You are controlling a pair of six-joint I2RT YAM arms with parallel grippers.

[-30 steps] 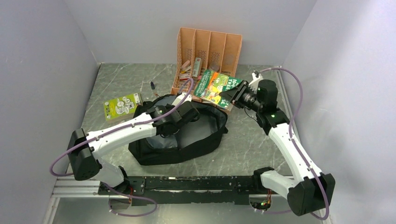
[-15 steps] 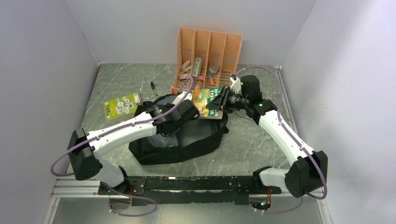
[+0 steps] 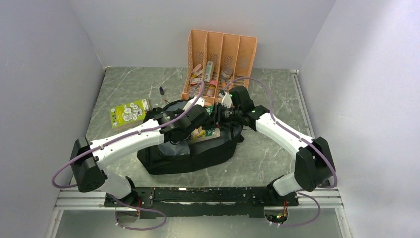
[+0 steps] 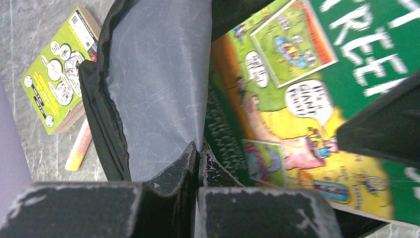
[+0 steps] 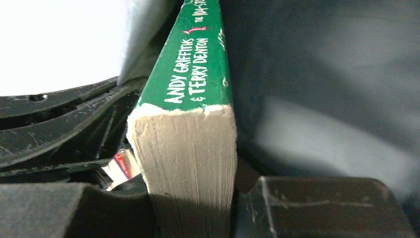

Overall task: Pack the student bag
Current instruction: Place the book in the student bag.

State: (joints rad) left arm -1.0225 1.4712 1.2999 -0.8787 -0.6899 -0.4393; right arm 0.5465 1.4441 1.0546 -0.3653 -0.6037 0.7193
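The student bag (image 3: 198, 151), a black backpack, lies open in the middle of the table, its grey lining (image 4: 158, 74) showing. My left gripper (image 3: 190, 130) (image 4: 199, 151) is shut on the edge of that lining and holds the mouth open. My right gripper (image 3: 214, 124) (image 5: 190, 208) is shut on a thick green book (image 5: 198, 64) and holds it spine-up inside the bag's opening. The book's green and yellow cover (image 4: 297, 99) fills the right half of the left wrist view, with a black right finger (image 4: 386, 126) on it.
An orange file organiser (image 3: 221, 49) with pens and markers stands behind the bag. A lime-green book (image 3: 130, 112) (image 4: 57, 94) lies to the bag's left, with an orange marker (image 4: 79, 146) beside it. A dark pen (image 3: 162, 91) lies further back. Walls close three sides.
My right arm has swung left, carrying the green book from in front of the organiser into the bag's opening. The left gripper has kept its hold on the bag's edge.
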